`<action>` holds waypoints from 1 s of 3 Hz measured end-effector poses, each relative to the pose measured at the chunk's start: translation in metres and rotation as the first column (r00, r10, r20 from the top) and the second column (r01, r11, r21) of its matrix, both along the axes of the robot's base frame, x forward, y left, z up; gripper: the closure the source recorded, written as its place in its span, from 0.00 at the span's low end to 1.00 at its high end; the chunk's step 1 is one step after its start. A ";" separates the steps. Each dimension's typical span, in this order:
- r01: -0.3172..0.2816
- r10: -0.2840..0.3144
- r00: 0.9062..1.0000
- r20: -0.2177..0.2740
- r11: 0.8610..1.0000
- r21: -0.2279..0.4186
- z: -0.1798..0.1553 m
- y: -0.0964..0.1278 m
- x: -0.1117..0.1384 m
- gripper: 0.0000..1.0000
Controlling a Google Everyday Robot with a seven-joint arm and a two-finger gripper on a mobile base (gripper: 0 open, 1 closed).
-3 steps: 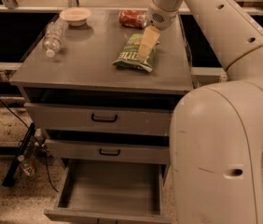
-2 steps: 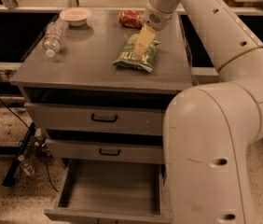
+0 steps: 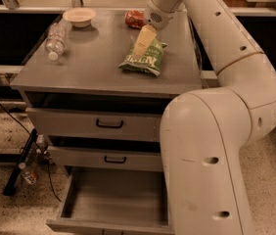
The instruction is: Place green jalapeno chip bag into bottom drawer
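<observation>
The green jalapeno chip bag (image 3: 147, 60) lies flat on top of the grey cabinet, right of centre, with its white lettering facing up. My gripper (image 3: 142, 42) hangs from the white arm directly over the bag's upper left part, its pale tip at or just above the bag's surface. The bottom drawer (image 3: 112, 202) is pulled out below, showing a bare grey floor. The two drawers above it, with black handles, are shut or nearly so.
A red crushed can (image 3: 134, 18) sits behind the bag by the gripper's wrist. A pale bowl (image 3: 79, 16) and a clear plastic bottle (image 3: 56, 39) lie on the cabinet top's left side. The arm's thick white base (image 3: 211, 165) stands beside the drawers' right end.
The gripper has shifted slightly left across the bag. The bag, the can and the drawers have stayed where they were.
</observation>
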State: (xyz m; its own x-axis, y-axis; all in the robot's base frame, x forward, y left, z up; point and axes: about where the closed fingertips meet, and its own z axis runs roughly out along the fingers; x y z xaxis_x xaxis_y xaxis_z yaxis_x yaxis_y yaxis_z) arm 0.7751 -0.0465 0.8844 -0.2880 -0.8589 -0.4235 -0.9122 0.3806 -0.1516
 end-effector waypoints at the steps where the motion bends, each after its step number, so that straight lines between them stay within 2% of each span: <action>1: -0.055 0.055 0.998 0.013 0.998 0.015 0.010 0.014 -0.004 0.00; 3: -0.068 0.068 0.998 0.012 0.998 0.014 0.005 0.020 -0.002 0.00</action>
State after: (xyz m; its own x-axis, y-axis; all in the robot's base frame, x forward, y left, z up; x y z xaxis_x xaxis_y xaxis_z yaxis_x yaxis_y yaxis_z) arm 0.7732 -0.0266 0.8894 -0.2241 -0.8701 -0.4391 -0.9342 0.3201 -0.1573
